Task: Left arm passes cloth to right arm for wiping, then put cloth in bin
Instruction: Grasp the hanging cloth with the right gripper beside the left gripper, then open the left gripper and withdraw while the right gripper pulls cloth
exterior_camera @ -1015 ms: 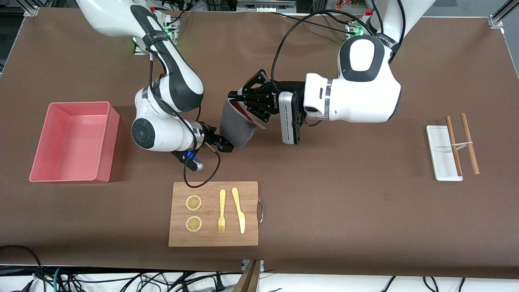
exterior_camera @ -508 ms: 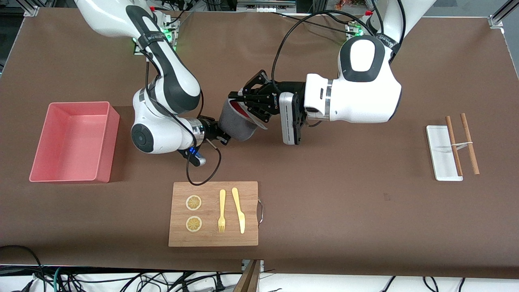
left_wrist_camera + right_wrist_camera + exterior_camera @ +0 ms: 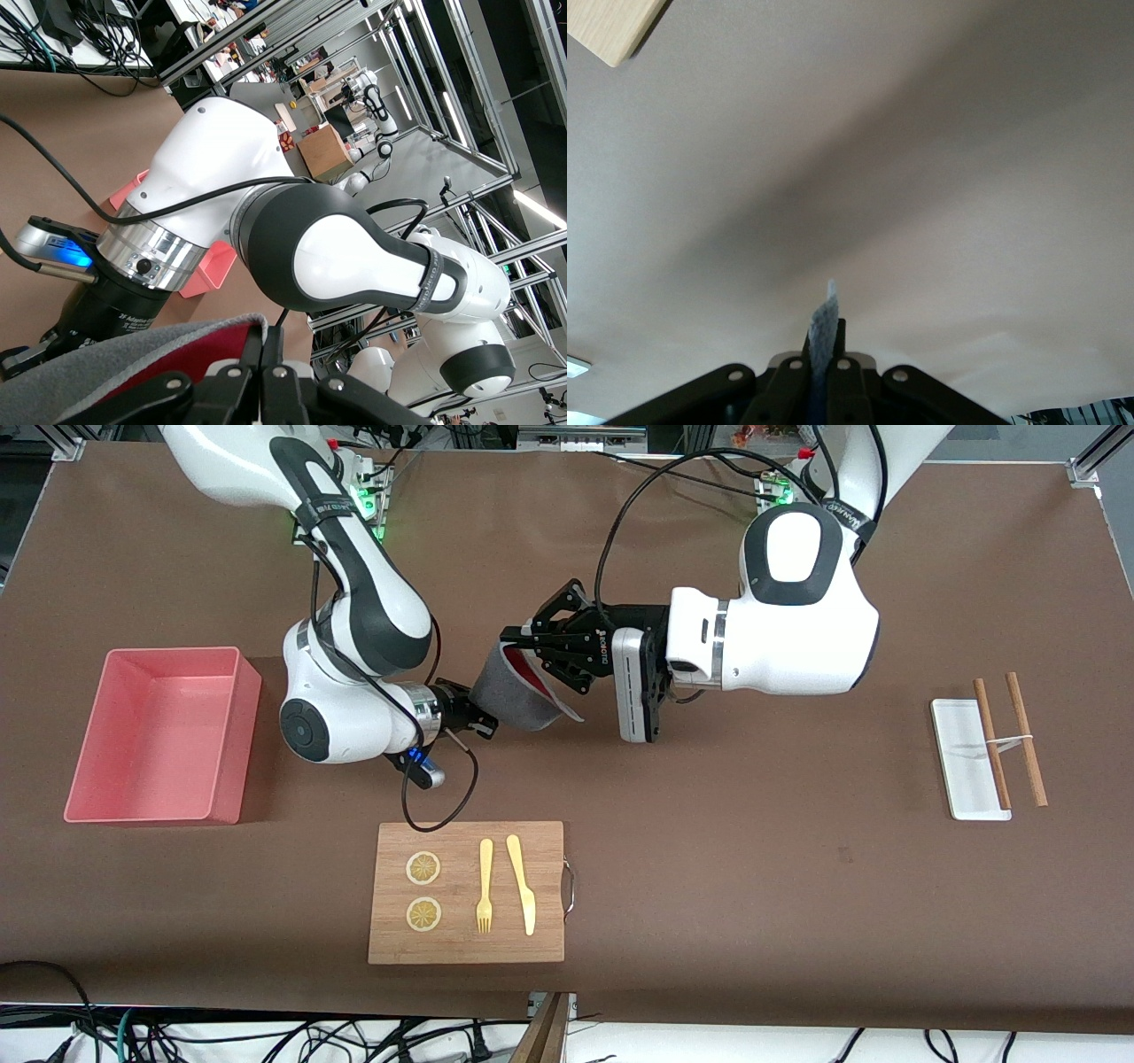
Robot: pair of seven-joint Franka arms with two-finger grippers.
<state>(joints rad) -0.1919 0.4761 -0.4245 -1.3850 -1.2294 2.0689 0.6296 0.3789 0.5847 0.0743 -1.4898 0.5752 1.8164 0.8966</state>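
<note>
Handover stage, read from the right arm's end of the bench. The pink rectangular plastic bin [image 3: 159, 735] stands empty on the brown bench [image 3: 753, 868]. The right claw [image 3: 478, 724] is closed on the lower edge of the soft grey-and-red folded cloth [image 3: 518, 695], a sliver showing between its fingers [image 3: 799, 367]. The left claw [image 3: 518, 642] also pinches the cloth's upper edge. The cloth hangs in the air between the two. Good practice: the left claw should release only once the right grip is secure, then withdraw clear.
</note>
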